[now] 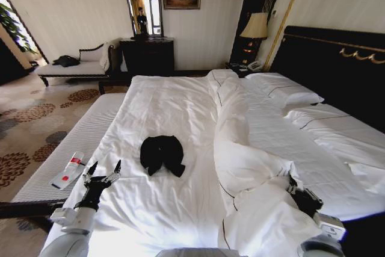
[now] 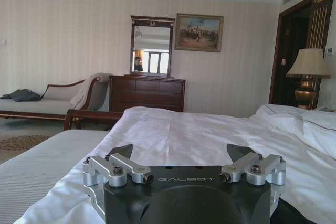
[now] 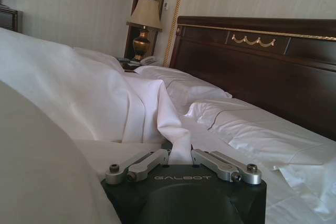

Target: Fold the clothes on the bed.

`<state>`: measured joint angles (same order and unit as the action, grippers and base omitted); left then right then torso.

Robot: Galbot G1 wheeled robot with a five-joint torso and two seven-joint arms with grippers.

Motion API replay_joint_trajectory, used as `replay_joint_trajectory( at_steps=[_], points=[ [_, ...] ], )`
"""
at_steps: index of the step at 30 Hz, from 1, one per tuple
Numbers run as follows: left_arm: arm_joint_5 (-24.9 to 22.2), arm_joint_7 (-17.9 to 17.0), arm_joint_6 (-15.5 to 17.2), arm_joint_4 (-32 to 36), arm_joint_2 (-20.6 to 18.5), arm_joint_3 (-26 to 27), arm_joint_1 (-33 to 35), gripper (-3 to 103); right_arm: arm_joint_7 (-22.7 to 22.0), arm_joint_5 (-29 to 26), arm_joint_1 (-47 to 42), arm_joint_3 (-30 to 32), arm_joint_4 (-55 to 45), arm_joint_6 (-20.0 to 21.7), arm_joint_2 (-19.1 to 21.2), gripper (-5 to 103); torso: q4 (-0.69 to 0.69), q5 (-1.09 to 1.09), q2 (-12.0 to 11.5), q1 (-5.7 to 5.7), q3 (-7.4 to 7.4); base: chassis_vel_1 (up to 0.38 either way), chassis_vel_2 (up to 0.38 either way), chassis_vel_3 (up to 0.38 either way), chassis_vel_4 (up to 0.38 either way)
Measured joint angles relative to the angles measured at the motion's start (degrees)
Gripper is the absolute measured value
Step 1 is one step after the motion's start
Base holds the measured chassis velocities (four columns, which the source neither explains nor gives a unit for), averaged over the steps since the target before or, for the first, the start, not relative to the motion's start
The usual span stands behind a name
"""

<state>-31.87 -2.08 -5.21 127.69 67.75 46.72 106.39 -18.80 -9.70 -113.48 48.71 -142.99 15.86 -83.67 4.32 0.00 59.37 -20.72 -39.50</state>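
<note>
in the head view, the left end effector point(image 1: 103, 171) is seen at the lower left of the frame, raised on its arm above the near left part of the bed point(image 1: 168, 106), with its two dark fingers spread apart and nothing between them. in the left wrist view the same end effector point(image 2: 184, 156) is shown released, its fingertips wide apart over the white sheet.

the right end effector point(image 1: 301, 195) is seen at the lower right of the head view, pressed in among the bunched white duvet point(image 1: 240, 148). in the right wrist view its linkages point(image 3: 184, 163) are drawn inward around a fold of white fabric, so it appears clenched on the duvet.

the clothes point(image 1: 161, 154), a small black crumpled heap, are seen just left of centre on the flat sheet, up and to the right of the left end effector and apart from it. open sheet lies all around the heap. the duvet is piled in a ridge running down the middle of the bed, to the right of the clothes. a pale bench point(image 1: 66, 148) runs along the bed's left edge, with a small white packet point(image 1: 68, 170) lying on it.
</note>
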Motion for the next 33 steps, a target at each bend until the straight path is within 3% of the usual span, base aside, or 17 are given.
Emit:
replay_joint_trajectory(
  at_steps=[9, 14, 22, 33],
  points=[
    [0.0, -0.1, 0.1, -0.2, 0.0, 0.1, 0.0, 100, -3.5, -2.5, 2.0, 3.6, 3.0, 1.5, -0.3, 1, 0.00, -0.05, 0.0, -0.01, 0.01, 0.012, 0.015, 0.005, -0.009],
    [0.0, -0.1, 0.0, -0.3, 0.1, 0.0, 0.1, 100, -3.1, -6.0, 5.0, 10.6, 8.1, -0.1, -0.7, 1, 0.01, 0.03, 0.0, 0.00, 0.00, 0.000, 0.000, 0.000, 0.000],
    [0.1, -0.2, 0.3, 0.0, -0.1, -0.1, 0.0, 100, -2.4, -13.2, 8.6, 20.9, 15.2, -0.5, 1.0, 1, 0.01, -0.04, 0.0, 0.00, 0.00, 0.000, 0.000, 0.000, 0.000],
    [1.7, -0.2, 0.3, 0.6, 0.6, -0.8, 0.9, 100, -0.7, -13.0, 12.6, 26.9, 27.2, -3.5, 3.3, 1, 0.00, -0.01, 0.0, 0.00, 0.00, 0.000, 0.000, 0.000, 0.000]
  ],
)
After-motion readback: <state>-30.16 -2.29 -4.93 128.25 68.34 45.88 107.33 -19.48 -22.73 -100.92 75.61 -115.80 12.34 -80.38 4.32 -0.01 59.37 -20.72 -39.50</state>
